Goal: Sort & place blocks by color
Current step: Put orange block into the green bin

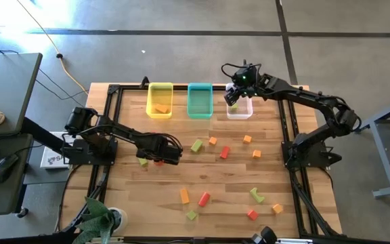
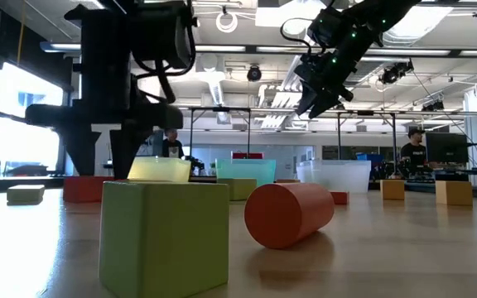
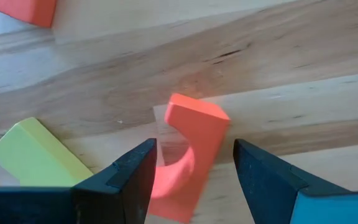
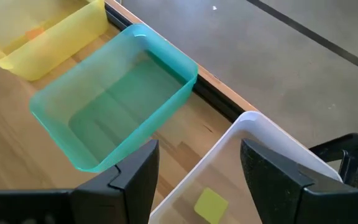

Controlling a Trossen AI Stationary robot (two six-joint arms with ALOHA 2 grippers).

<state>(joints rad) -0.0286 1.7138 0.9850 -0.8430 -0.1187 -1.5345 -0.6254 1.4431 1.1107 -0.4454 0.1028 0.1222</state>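
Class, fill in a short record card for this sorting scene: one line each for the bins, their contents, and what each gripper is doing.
bins: yellow bin, teal bin, clear bin in a row
yellow bin contents: one orange block
teal bin contents: nothing visible
clear bin contents: one green block
left gripper: open, straddling a red block on the table
right gripper: open, above the clear bin
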